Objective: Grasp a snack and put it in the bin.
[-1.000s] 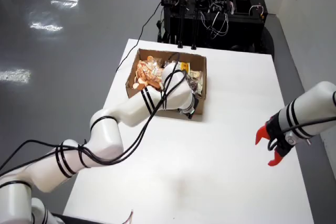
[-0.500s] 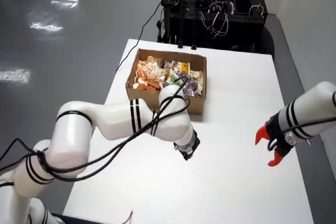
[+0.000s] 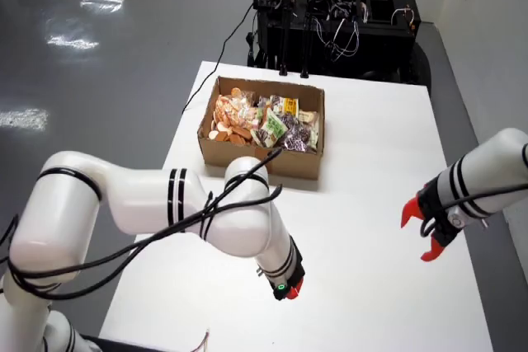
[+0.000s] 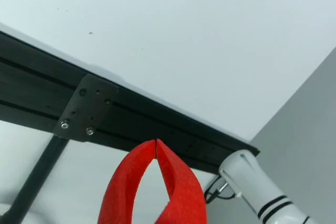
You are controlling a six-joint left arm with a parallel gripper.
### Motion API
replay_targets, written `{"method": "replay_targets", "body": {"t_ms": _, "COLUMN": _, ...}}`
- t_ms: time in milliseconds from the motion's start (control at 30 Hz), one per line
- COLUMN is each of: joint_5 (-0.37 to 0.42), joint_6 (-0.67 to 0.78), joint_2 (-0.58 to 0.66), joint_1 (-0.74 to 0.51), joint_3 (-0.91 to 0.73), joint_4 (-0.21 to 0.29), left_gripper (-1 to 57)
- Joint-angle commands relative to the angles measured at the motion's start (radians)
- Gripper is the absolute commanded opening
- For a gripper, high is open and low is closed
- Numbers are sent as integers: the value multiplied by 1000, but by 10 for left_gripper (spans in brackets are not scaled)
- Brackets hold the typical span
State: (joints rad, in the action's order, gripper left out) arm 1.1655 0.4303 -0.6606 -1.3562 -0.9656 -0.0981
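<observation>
gripper (image 3: 290, 288) (image 4: 156, 142): red tips pressed together, empty, low over table (image 3: 371, 162) | snack packets (image 3: 285, 128): far off, heaped in cardboard box (image 3: 257, 157); likely light, crinkly, slippery, crushable; pinch a top packet's edge seam gently

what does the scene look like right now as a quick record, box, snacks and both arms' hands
table: white, holds one box
box: open cardboard, on the far half of the table in the overhead view
snacks: packets and round biscuits, all inside the box
near arm's hand: low over the table's near part, only a red tip shows
wrist view hand: red fingertips touching, nothing between them; probably the near arm's
other arm's hand: at the right of the overhead view, red fingers apart, empty
snack in grasp: none
</observation>
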Motion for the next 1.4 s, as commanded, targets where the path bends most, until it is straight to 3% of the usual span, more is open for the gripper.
{"method": "replay_targets", "body": {"t_ms": 33, "joint_5": -1, "joint_6": -25, "joint_2": 38, "joint_1": -4, "joint_3": -24, "joint_4": 14, "left_gripper": -2}}
{"method": "replay_targets", "body": {"t_ms": 533, "joint_5": 21, "joint_6": 39, "joint_2": 158, "joint_1": 47, "joint_3": -82, "joint_4": 22, "left_gripper": -4}}
{"method": "replay_targets", "body": {"t_ms": 1033, "joint_5": 21, "joint_6": 37, "joint_2": 173, "joint_1": 120, "joint_3": -88, "joint_4": 18, "left_gripper": 0}}
{"method": "replay_targets", "body": {"t_ms": 1400, "joint_5": 9, "joint_6": -48, "joint_2": 173, "joint_1": 232, "joint_3": -88, "joint_4": 14, "left_gripper": 1}}
